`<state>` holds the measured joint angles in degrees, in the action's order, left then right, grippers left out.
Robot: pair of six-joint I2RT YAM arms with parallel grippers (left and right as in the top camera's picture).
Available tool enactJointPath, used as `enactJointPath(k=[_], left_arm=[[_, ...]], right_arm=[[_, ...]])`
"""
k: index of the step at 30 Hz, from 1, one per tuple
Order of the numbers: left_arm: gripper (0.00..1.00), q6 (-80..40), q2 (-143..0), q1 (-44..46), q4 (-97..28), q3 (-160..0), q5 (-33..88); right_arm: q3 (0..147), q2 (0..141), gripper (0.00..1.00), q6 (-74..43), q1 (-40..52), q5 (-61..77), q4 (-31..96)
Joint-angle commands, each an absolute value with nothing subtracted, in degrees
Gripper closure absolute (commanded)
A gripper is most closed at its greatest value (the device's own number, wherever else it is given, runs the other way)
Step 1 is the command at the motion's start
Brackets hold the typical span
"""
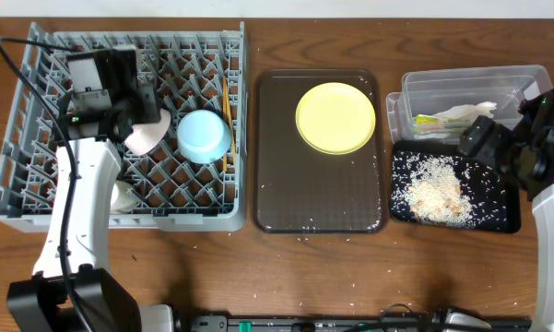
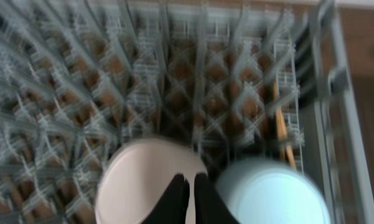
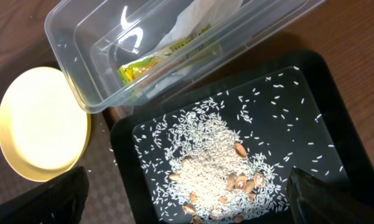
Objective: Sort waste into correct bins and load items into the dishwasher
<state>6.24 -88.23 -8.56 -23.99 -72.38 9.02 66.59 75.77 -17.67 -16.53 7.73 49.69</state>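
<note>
Yellow plate lies left of the right gripper, which gapes wide over the black tray. It sits on the brown tray's far half. The left gripper, pinched closed and empty over the rack, looks farther away.

- Your left arm: white link rising from its dark base at the near edge, black wrist angled to the right at the top.
- Your left gripper: pointing down and forward, both dark fingers pressed together, only a hairline between the tips.
- Your right arm: white link at the far right edge, black wrist turned leftward.
- Your right gripper: jaws spread wide, one dark fingertip at each lower corner of the wrist view, empty.
</note>
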Motion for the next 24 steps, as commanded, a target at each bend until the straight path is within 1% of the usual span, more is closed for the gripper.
enactJointPath(k=[1, 8, 12, 20, 23, 24], left_arm=[[0.91, 8.40, -91.39, -8.69, -21.41, -72.23, 8.10], [0.91, 8.56, -99.44, -8.67, -16.27, -72.23, 8.08], [0.91, 8.58, -102.76, -8.62, -17.06, -72.23, 8.10], [0.92, 7.90, -96.79, -7.79, -24.03, -72.34, 7.99], [0.92, 7.88, -94.30, -7.14, -25.28, -72.34, 5.61], [0.91, 7.88, -93.67, -7.05, -25.63, -72.34, 4.95]], right_arm=[[67.05, 75.18, 0.01, -18.39, -17.19, 7.73, 49.74], [67.05, 75.18, 0.01, -18.39, -17.19, 7.73, 49.74], [67.05, 75.18, 0.01, -18.39, -17.19, 7.73, 49.74], [67.05, 75.18, 0.01, -18.39, -17.19, 7.73, 49.74], [67.05, 75.18, 0.01, -18.39, -17.19, 7.73, 49.74], [67.05, 75.18, 0.01, -18.39, -17.19, 7.73, 49.74]])
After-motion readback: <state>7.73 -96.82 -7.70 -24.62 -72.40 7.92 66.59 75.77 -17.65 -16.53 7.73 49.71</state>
